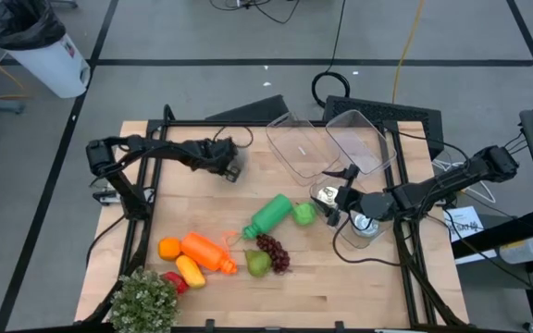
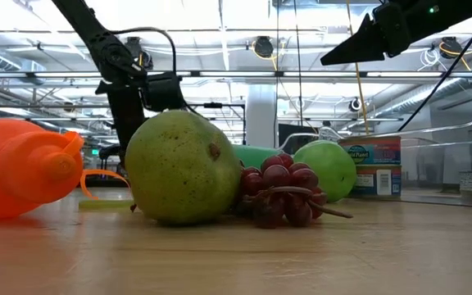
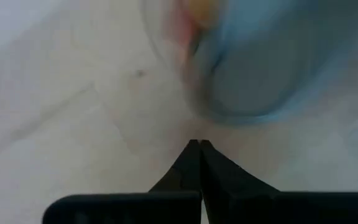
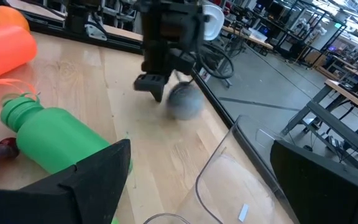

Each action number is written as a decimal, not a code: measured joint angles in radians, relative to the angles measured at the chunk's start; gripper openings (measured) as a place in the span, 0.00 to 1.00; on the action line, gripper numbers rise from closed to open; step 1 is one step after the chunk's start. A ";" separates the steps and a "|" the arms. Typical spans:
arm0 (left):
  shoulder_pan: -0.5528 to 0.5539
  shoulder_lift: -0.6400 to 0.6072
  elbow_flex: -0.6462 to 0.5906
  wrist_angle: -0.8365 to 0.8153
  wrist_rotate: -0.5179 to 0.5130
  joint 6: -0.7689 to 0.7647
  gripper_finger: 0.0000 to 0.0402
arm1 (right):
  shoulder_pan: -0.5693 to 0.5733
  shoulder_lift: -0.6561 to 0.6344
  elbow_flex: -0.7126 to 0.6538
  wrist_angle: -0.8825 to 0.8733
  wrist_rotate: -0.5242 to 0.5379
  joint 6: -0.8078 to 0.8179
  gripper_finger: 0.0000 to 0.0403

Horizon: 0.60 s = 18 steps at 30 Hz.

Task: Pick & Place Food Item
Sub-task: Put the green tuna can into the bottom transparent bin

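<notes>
from above i see the left pincer [image 1: 233, 169] near the far left of the pale wooden worktop [image 1: 340, 287], its fingers pressed together with nothing between them. a small greyish can [image 1: 240, 172] sits just beside its tip. the right pincer [image 1: 338, 192] hangs over the worktop's right side with fingers apart, next to a small tin [image 1: 325, 195] and in front of two clear plastic tubs [image 1: 327, 143]. the green bottle [image 1: 271, 215] lies on its side, long axis diagonal, cap toward the near left. beside it sit a green apple [image 1: 304, 214], dark grapes [image 1: 274, 251], a pear [image 1: 258, 263], an orange bottle [image 1: 207, 252], an orange [image 1: 169, 248] and a leafy plant [image 1: 142, 301].

at worktop level the speckled pear [image 2: 183, 168] fills the middle, the grapes [image 2: 281, 193] touching it, the apple [image 2: 328, 169] behind; the room beyond is a workshop with ceiling lights.

the left wrist view shows two dark fingers [image 3: 185, 171] meeting at a point over pale wood, with a blurred round can [image 3: 253, 62] just ahead.

the right wrist view shows the smooth green bottle [image 4: 61, 140], neck pointing away toward the orange bottle [image 4: 5, 50], and the left pincer [image 4: 157, 87] farther off beside the can [image 4: 184, 102].
</notes>
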 joint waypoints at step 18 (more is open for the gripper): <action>-0.032 -0.003 -0.020 0.048 -0.110 0.038 0.01 | 0.000 0.000 0.000 0.015 0.000 -0.009 0.91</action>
